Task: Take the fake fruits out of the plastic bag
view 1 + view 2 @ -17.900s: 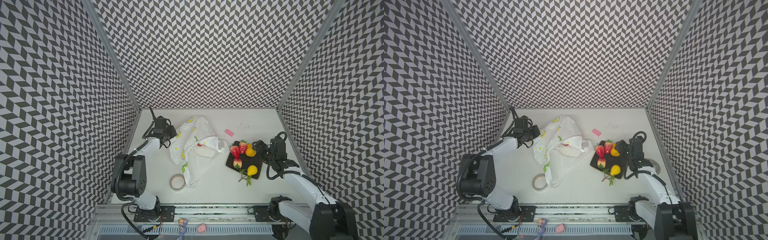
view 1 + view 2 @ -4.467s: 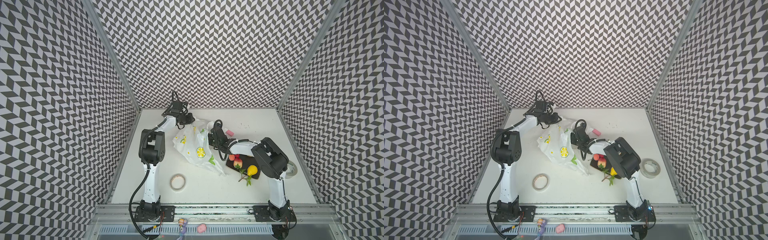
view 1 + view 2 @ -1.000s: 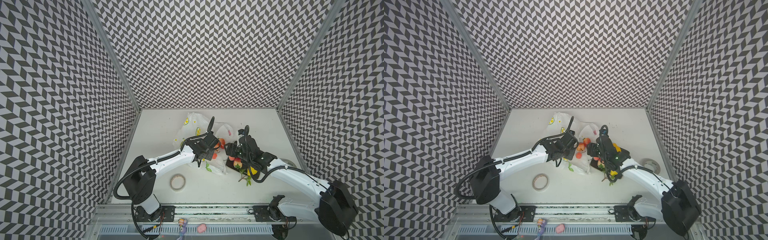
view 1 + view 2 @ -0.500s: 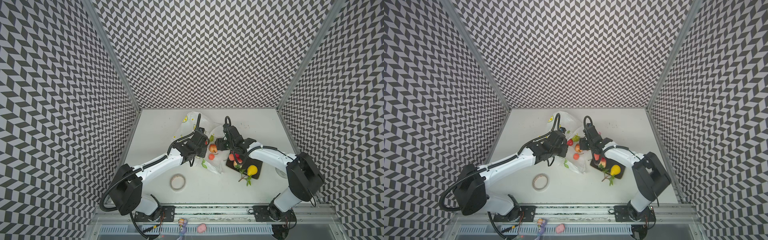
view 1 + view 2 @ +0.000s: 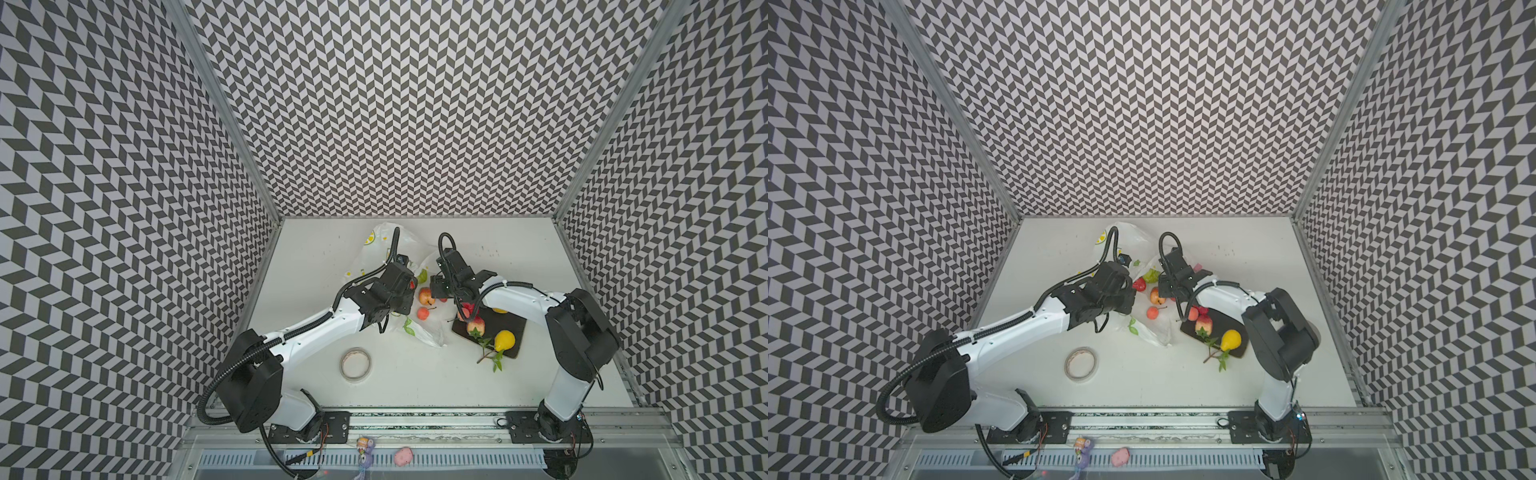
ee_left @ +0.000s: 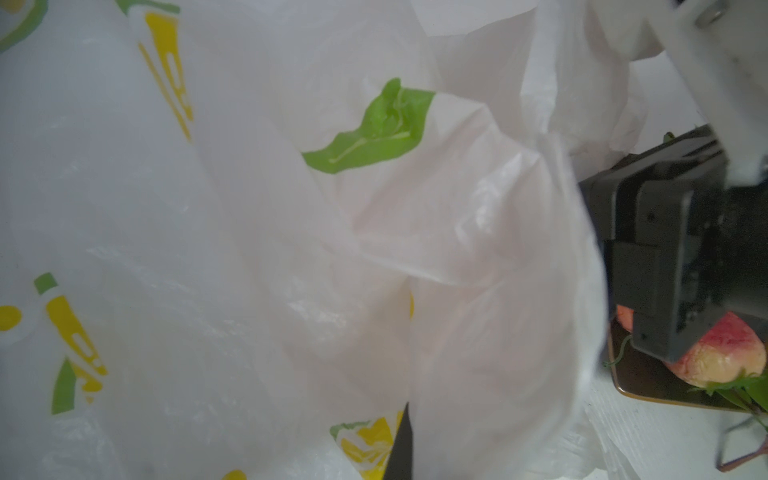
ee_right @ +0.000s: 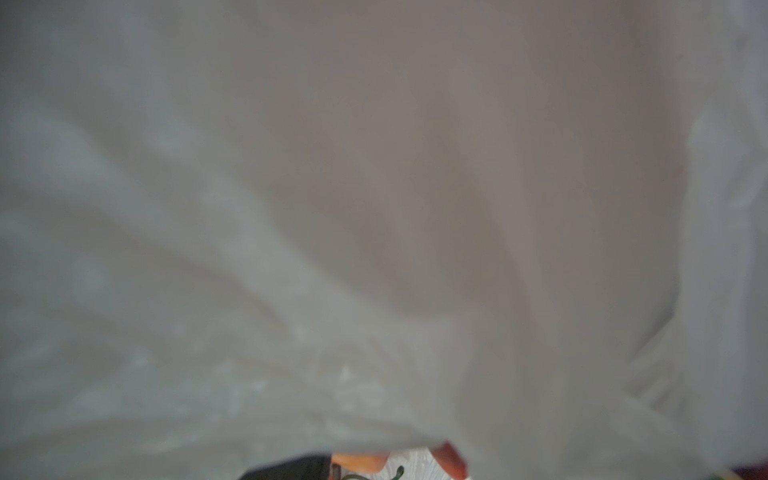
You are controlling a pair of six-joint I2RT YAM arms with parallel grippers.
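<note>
Both arms are in over the middle of the pale bench [image 5: 415,386], and it all turns on the small gap between them! The left hand [image 5: 409,297] is clamped tight. From its wrist camera a dark fingertip [image 6: 402,453] sits right where the creases of the thin, crinkly white plastic bag [image 6: 249,249], printed with lemon slices and green leaves, run together, so I'd say it's pinching the film to hold the mouth up. The bag's long axis runs from the far end of the bench down toward the dark square tray [image 5: 514,332], mouth gaping upward between the arms.

In that gap lie four of the small glossy fake fruits [image 5: 1157,295]: a round red-and-yellow fruit [image 5: 427,296], a small red ball [image 5: 423,313] with its thin stem pointing toward the tray side, a green pear [image 5: 422,275], and a red strawberry [image 5: 412,284] tucked against the left hand. They look to rest on the film, not yet clear of it.

The right hand [image 5: 436,289] sits just beside the round fruit, on its tray side, so it's the nearer one for a pick. Wide or narrow, I can't tell: bag film is draped over its wrist camera. The round fruit has no long axis to speak of, and the pear's is too small to call. A yellow pear with a leafy twig [image 5: 504,340] sits on the tray already
</note>
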